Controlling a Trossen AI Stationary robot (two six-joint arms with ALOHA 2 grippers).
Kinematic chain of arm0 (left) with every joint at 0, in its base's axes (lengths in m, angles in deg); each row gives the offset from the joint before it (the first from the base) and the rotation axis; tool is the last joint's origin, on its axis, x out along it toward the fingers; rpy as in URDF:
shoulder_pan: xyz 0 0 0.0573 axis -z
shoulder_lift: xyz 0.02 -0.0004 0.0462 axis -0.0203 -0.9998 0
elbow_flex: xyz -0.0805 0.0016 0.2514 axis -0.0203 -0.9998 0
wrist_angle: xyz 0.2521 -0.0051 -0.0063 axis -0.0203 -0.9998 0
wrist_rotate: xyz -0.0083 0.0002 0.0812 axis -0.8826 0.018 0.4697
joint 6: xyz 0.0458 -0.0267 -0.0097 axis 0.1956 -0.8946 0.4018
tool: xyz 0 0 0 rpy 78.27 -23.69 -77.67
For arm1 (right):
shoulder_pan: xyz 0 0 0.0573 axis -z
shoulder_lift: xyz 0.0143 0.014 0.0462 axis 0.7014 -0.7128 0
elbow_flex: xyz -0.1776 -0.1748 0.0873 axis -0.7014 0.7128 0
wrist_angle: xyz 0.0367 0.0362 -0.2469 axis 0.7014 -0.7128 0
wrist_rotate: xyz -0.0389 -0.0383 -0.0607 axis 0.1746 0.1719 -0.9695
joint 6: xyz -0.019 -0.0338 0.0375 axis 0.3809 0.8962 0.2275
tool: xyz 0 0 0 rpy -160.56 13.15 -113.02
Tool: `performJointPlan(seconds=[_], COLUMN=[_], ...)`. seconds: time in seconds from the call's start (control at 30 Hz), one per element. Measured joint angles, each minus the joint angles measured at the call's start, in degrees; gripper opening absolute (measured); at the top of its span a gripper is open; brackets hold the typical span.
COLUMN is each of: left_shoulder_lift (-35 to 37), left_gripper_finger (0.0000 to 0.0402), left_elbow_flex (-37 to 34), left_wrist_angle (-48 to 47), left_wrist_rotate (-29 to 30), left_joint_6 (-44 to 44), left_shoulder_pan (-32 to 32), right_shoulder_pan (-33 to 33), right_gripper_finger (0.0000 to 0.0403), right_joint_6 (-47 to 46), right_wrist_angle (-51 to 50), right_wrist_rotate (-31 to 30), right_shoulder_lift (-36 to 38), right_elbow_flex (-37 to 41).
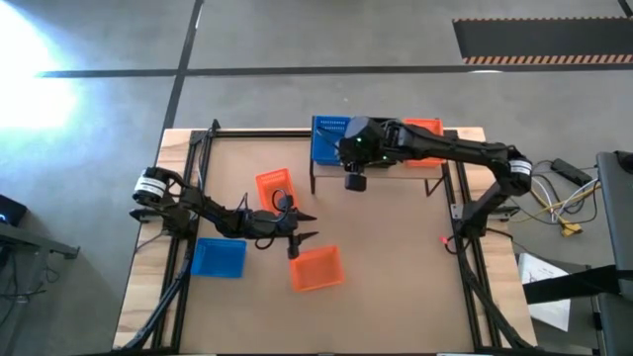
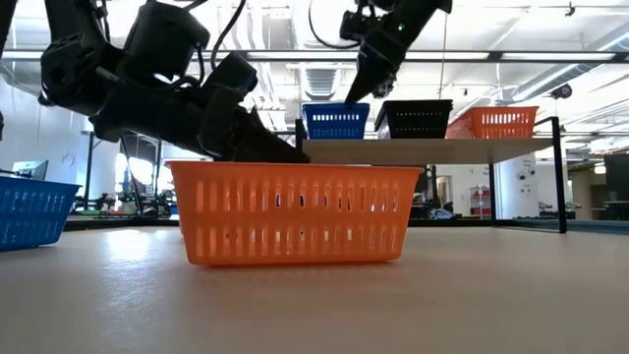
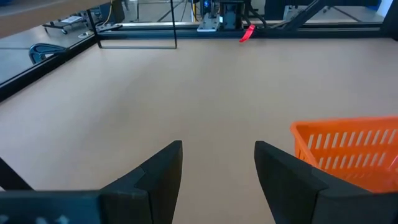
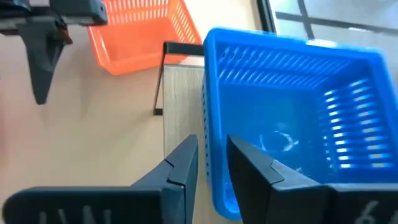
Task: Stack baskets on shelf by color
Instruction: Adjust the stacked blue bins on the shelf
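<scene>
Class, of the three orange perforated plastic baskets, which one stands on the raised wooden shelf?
The orange perforated plastic basket at the light-wood shelf's right end; the other two sit on the tabletop.

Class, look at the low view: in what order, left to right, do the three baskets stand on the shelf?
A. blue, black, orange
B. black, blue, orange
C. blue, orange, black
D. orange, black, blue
A: on the shelf the blue basket stands leftmost, the black basket in the middle, and the orange basket rightmost.
</scene>
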Motion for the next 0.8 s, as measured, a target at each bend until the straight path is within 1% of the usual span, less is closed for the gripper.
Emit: performJointPlan(seconds=[0.13,0.27,0.37,0.43,0.6,0.7,0.8], left_shoulder_lift=[0.0,0.25,1.83,3.05,4.76,4.94,4.94], left_gripper_finger=[0.0185,0.0185,0.0185,0.0185,0.0185,0.0185,0.0185], left_elbow_flex=[0.33,0.86,1.42,1.63,1.43,1.43,1.38], left_wrist_angle=[0.05,0.02,0.15,0.33,-0.07,0.16,-0.11], left_wrist_rotate=[-0.01,-0.03,-0.38,-1.06,-1.22,-1.22,-1.23], left_joint_6=[-0.01,-0.29,-2.98,-2.25,3.78,3.38,3.02], left_shoulder_pan=[0.01,0.02,0.02,0.02,0.02,0.02,0.23], right_shoulder_pan=[-0.02,-0.61,-1.38,-1.85,-1.86,-1.84,-1.86], right_gripper_finger=[0.0061,0.0032,0.0015,0.0015,0.0016,0.0019,0.0038], right_joint_6=[0.08,0.44,0.46,1.67,3.26,3.73,3.75], right_wrist_angle=[-0.11,0.09,-0.77,-1.69,-1.55,-1.82,-3.13], right_wrist_rotate=[0.0,-0.01,-0.06,0.05,0.03,-0.78,-2.01], right_shoulder_lift=[-1.29,-1.33,-1.07,-0.58,-0.41,-0.4,-0.37], right_elbow_flex=[0.15,0.15,0.15,0.15,0.35,0.63,0.68])
